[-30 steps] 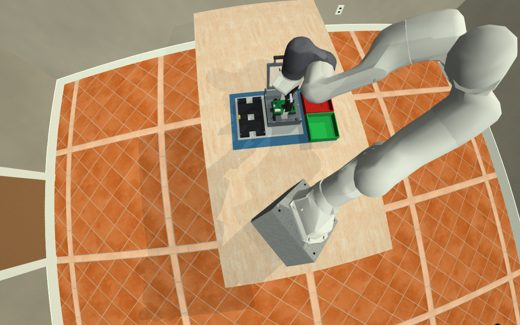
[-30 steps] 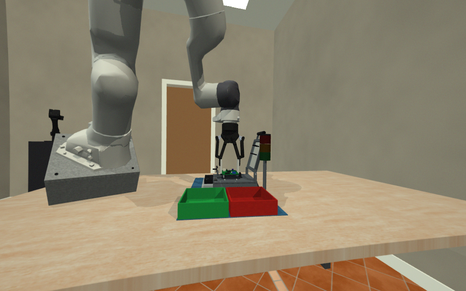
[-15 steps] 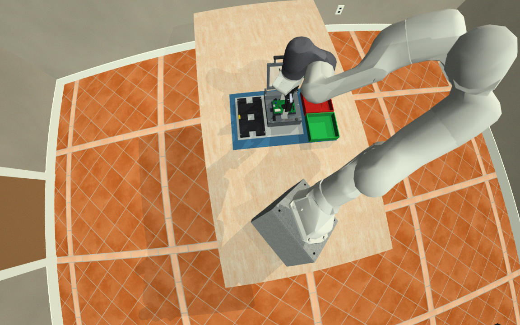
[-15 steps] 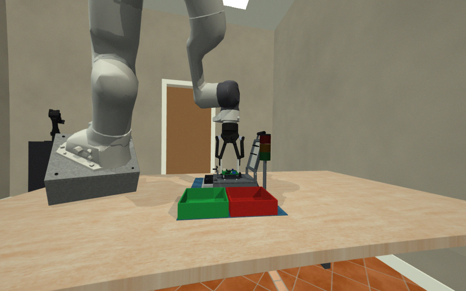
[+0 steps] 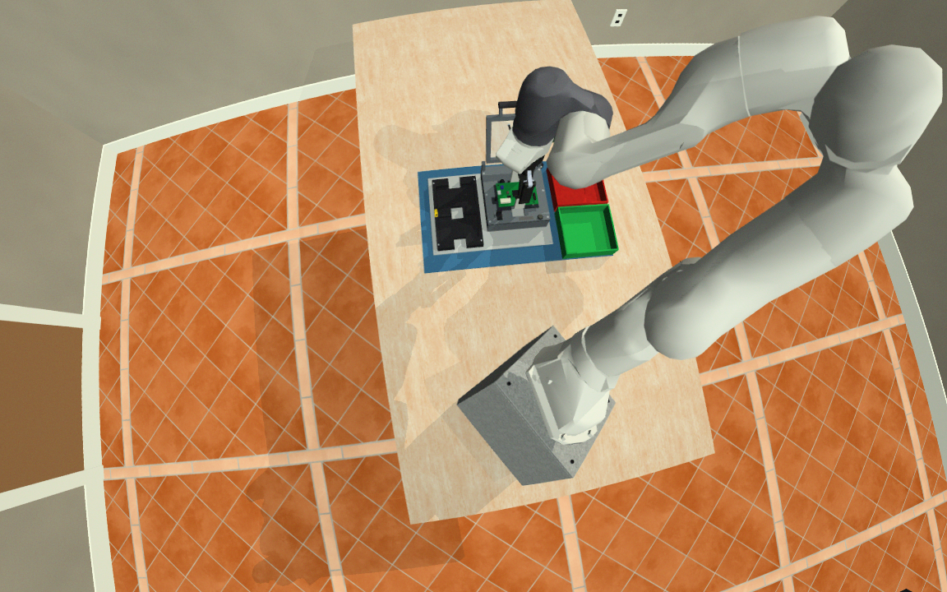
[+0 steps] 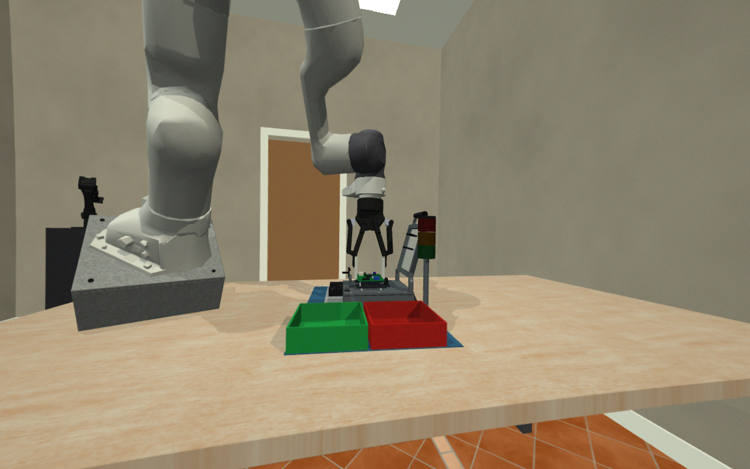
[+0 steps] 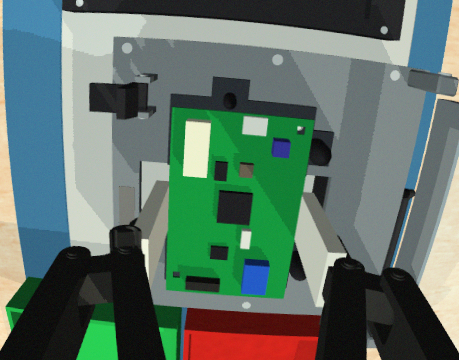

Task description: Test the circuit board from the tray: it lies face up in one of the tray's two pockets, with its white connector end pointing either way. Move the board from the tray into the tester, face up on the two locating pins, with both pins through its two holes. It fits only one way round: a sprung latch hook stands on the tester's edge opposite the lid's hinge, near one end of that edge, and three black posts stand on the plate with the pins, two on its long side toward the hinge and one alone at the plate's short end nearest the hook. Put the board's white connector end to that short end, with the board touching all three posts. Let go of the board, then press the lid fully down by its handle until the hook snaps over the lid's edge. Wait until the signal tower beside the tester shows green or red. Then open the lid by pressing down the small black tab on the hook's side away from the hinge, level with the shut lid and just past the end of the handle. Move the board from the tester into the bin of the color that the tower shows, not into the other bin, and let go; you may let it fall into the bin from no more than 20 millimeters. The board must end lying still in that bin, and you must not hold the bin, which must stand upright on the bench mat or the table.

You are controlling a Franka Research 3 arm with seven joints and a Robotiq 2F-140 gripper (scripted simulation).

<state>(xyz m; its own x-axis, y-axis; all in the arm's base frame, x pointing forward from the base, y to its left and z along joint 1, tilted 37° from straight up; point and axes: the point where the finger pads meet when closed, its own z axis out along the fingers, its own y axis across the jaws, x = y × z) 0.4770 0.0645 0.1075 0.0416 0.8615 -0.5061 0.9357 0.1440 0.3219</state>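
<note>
The gripper (image 7: 237, 243), about half open, clasps the green circuit board (image 7: 236, 203) by its long edges above the gray tester (image 7: 363, 140), lid (image 6: 407, 253) raised, bins (image 6: 366, 326) nearby.

A long light wooden table (image 5: 447, 88) over an orange tiled floor (image 5: 205, 330) carries the arm's grey stone-like base block (image 5: 495, 427) near one end and, toward the other, a blue mat (image 5: 429, 265) on which the tray, tester and bins stand.
</note>
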